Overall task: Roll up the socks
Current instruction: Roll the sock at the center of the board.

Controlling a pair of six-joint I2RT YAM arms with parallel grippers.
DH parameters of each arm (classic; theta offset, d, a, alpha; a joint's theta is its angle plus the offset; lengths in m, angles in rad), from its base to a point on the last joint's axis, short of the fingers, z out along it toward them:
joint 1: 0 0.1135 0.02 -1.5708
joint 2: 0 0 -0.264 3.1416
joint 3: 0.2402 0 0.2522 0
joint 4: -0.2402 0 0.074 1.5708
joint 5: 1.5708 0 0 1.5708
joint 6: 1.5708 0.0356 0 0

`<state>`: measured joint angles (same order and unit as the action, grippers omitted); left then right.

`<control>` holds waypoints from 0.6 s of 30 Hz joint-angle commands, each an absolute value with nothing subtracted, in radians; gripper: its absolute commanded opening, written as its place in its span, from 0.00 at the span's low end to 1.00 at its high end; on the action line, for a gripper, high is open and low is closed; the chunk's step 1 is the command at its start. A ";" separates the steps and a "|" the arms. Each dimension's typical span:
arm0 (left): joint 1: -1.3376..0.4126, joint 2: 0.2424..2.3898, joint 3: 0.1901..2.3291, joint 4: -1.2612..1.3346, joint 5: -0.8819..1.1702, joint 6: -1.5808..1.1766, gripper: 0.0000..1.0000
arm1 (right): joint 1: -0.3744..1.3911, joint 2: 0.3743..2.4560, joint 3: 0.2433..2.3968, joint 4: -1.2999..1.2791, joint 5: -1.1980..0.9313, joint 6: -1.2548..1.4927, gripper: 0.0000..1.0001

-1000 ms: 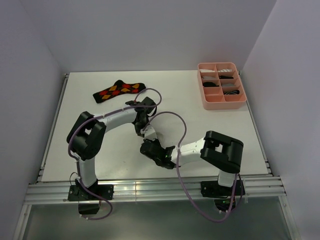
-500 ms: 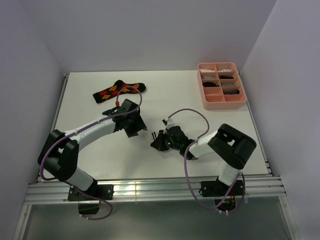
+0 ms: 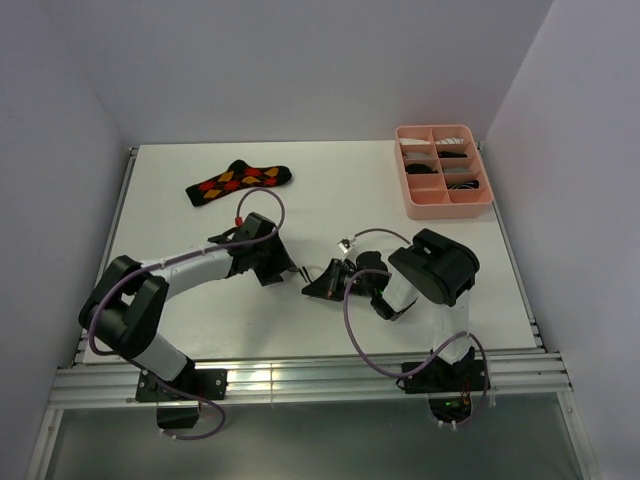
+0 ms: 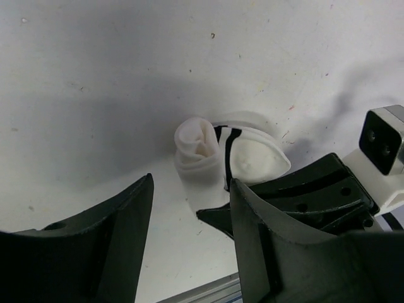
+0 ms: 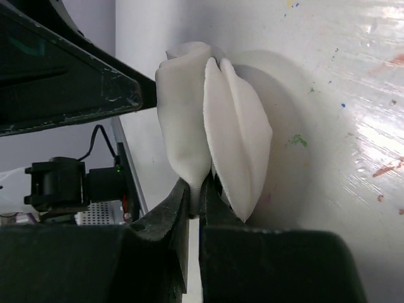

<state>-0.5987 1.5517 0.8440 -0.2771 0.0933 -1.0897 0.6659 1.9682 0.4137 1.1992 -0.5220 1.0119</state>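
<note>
- Short white fabric sock with black cuff stripes (image 4: 201, 146): lies on the white table (image 3: 340, 190) just toward 6 o'clock of centre, between the two hands. One end is wound into a tight roll. The striped cuff part fans out loose beside it.
- Right hand (image 5: 196, 187): narrow, with its two black fingers pinched on a fold of the white sock's edge. In the top view it sits low at the table, on the sock's 3 o'clock side.
- Left hand (image 4: 191, 183): spread wide and holding nothing. It faces the roll from the sock's 9 o'clock side. Whether either finger touches the fabric cannot be told.
- Black fabric sock with red-orange-yellow argyle diamonds (image 3: 238, 181): lies flat and unrolled at 11 o'clock on the table, well apart from both hands.
- Pink plastic compartment tray (image 3: 448, 209): stands at 2 o'clock, near the table's right edge. Dark and striped fabric pieces lie in its compartments.
</note>
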 commanded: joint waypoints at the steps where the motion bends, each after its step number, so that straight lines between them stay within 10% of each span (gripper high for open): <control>1: -0.601 1.581 0.847 -0.209 0.123 -1.086 0.56 | 0.660 2.005 0.396 1.169 -0.566 1.043 0.00; 10: -0.600 1.661 0.861 -0.221 0.126 -1.071 0.49 | 0.655 2.023 0.410 1.163 -0.569 1.055 0.00; 18: -0.600 1.716 0.945 -0.357 0.092 -1.026 0.08 | 0.655 1.922 0.437 0.970 -0.523 0.930 0.12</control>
<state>-0.5987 1.6825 0.8989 -0.2634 0.1356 -1.0721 0.6540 1.9682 0.4282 1.1641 -0.5671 1.0344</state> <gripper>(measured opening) 0.126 0.110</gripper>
